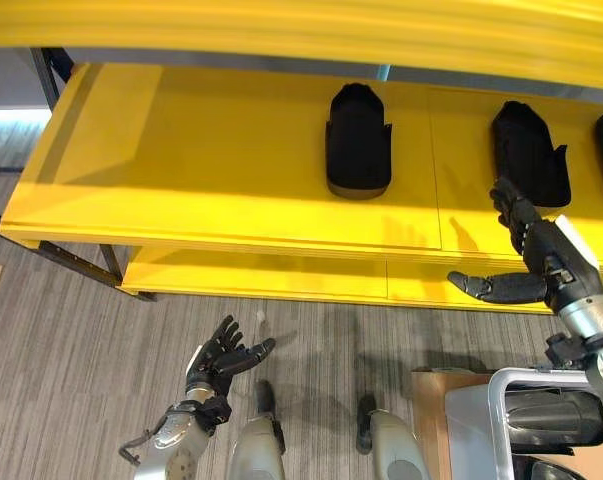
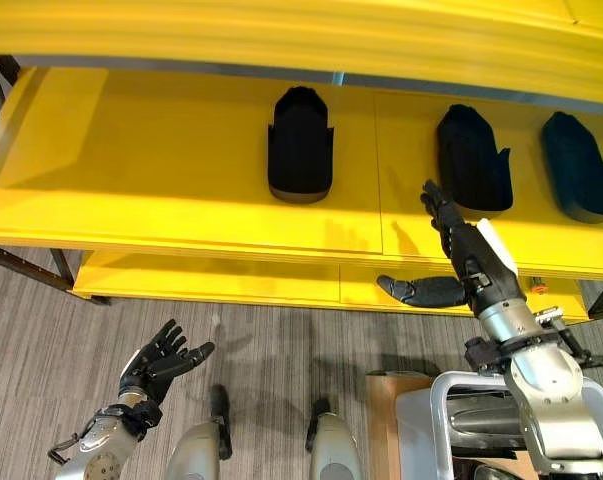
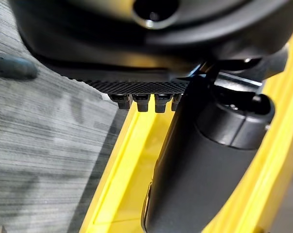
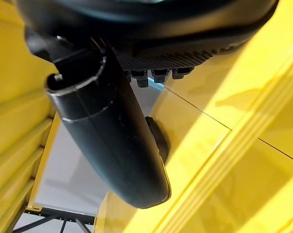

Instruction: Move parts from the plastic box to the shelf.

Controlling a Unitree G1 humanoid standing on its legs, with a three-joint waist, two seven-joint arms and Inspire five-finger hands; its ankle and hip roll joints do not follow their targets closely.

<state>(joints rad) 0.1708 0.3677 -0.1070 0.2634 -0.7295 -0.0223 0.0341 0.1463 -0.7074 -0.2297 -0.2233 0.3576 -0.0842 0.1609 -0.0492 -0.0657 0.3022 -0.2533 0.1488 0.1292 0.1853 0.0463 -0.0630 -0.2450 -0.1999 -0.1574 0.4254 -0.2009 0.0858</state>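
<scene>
Grey striped carpet floor [image 1: 71,330] lies below a bright yellow metal shelf [image 1: 201,170] with three tiers. On the middle tier, black moulded plastic parts lie apart in a row: one near the middle [image 1: 358,140], a second to its right [image 1: 528,152]. The right eye view adds a third black part [image 2: 579,165] further right, which the left eye view cuts at its edge. At lower right stands a grey plastic box [image 2: 461,425], seemingly with dark parts inside. The right hand [image 2: 459,255] reaches up at the shelf's front edge, fingers straight, thumb spread sideways, holding nothing. The left hand [image 1: 224,357] hangs low over the floor, fingers loosely spread, empty.
</scene>
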